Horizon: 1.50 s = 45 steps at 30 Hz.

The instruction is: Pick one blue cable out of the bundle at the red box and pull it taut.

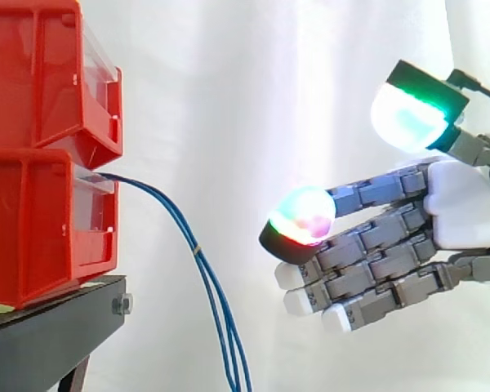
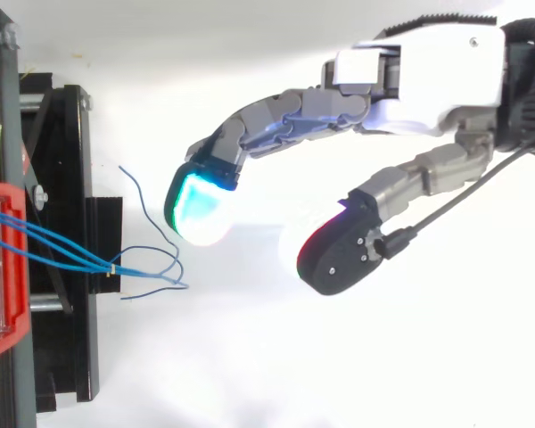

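Note:
Several thin blue cables (image 1: 204,269) come out of the lower red bin (image 1: 41,220) and droop down to the right, bound by a small tie (image 1: 198,251). From above, the bundle (image 2: 71,250) fans out of the red bin (image 2: 4,267), its loose ends curling just past the stand. My hand (image 1: 465,204) reaches in from the right at about cable height and is open. Its fingers are nearly straight and the thumb is spread well away. The nearest glowing fingertip (image 1: 302,216) is a short gap to the right of the cables and touches nothing. Nothing lies between the thumb and fingers (image 2: 201,205).
A second red bin (image 1: 49,73) is stacked on the lower one, both on a black stand (image 1: 49,335) at the left. A white curtain hangs behind. Open space lies between the cables and my hand.

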Each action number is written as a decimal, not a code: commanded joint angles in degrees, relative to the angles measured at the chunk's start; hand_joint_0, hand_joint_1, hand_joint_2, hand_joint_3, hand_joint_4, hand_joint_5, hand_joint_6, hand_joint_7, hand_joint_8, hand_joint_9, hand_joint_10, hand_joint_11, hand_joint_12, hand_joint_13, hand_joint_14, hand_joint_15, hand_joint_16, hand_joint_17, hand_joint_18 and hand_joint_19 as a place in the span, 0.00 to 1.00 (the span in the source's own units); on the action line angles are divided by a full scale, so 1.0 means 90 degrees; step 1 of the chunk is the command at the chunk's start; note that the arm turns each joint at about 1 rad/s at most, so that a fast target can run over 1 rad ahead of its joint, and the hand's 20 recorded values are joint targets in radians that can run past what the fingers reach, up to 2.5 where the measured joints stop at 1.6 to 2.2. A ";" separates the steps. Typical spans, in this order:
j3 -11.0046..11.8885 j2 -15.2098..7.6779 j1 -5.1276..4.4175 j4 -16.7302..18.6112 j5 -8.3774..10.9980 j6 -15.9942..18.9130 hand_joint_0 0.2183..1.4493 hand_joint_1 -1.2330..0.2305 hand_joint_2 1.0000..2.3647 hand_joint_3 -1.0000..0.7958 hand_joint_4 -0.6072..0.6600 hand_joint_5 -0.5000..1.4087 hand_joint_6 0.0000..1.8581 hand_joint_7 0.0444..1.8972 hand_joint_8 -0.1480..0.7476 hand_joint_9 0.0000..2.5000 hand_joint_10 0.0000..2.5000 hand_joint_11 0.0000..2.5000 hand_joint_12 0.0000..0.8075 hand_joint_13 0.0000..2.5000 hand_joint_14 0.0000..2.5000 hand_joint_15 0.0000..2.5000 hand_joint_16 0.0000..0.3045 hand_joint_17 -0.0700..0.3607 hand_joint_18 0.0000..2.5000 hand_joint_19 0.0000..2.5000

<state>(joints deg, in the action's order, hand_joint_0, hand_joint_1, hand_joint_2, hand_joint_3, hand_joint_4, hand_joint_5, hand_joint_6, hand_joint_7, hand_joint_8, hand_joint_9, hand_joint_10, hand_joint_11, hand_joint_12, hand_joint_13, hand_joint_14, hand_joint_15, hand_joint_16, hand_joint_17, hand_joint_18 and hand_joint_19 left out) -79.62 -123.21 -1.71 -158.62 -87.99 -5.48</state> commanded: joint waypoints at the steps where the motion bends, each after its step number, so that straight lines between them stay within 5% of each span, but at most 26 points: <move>1: -0.0001 -0.0197 -0.0025 0.0456 0.0226 0.0101 0.23 0.46 0.00 0.28 0.68 0.14 0.27 0.39 0.51 0.11 0.00 0.04 0.53 0.10 0.00 0.07 0.20 0.49 0.11 0.07; 4: -0.0001 -0.0334 -0.0035 0.0505 0.0480 0.0150 0.23 0.45 0.00 0.28 0.68 0.14 0.27 0.39 0.51 0.11 0.00 0.04 0.52 0.11 0.00 0.07 0.20 0.49 0.11 0.08; 20: 0.0038 -0.1037 -0.0074 0.1531 0.0832 0.0453 0.23 0.44 0.00 0.28 0.69 0.14 0.27 0.39 0.51 0.11 0.00 0.04 0.52 0.11 0.00 0.08 0.20 0.48 0.12 0.08; 24: 0.0565 -0.1525 -0.0074 0.1550 0.0851 0.0785 0.23 0.44 0.00 0.28 0.69 0.14 0.27 0.39 0.51 0.11 0.00 0.04 0.52 0.11 0.00 0.08 0.20 0.48 0.12 0.08; 28: 0.0790 -0.1623 -0.0084 0.1365 0.0822 0.0882 0.23 0.44 0.00 0.28 0.70 0.14 0.27 0.39 0.51 0.11 0.00 0.04 0.52 0.11 0.00 0.07 0.20 0.48 0.12 0.08; 34: 0.0800 -0.1633 -0.0230 0.1540 0.0812 0.0531 0.23 0.44 0.00 0.28 0.71 0.15 0.27 0.41 0.51 0.12 0.00 0.04 0.52 0.11 0.00 0.08 0.20 0.48 0.12 0.08; 37: 0.0829 -0.1623 -0.0386 0.1609 0.0822 0.0238 0.23 0.43 0.00 0.28 0.72 0.15 0.27 0.43 0.51 0.12 0.00 0.04 0.52 0.11 0.00 0.07 0.20 0.48 0.12 0.08; 45: 0.0878 -0.1623 -0.0679 0.1521 0.0792 0.0189 0.24 0.43 0.00 0.28 0.74 0.17 0.27 0.49 0.51 0.13 0.00 0.04 0.51 0.11 0.00 0.07 0.19 0.47 0.12 0.08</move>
<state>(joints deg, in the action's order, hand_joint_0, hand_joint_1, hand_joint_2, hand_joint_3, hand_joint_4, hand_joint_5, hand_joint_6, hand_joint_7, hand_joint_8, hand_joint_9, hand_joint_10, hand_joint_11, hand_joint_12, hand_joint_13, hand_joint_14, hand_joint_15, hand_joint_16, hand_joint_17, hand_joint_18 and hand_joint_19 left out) -71.90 -137.81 -6.81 -144.71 -80.66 -3.66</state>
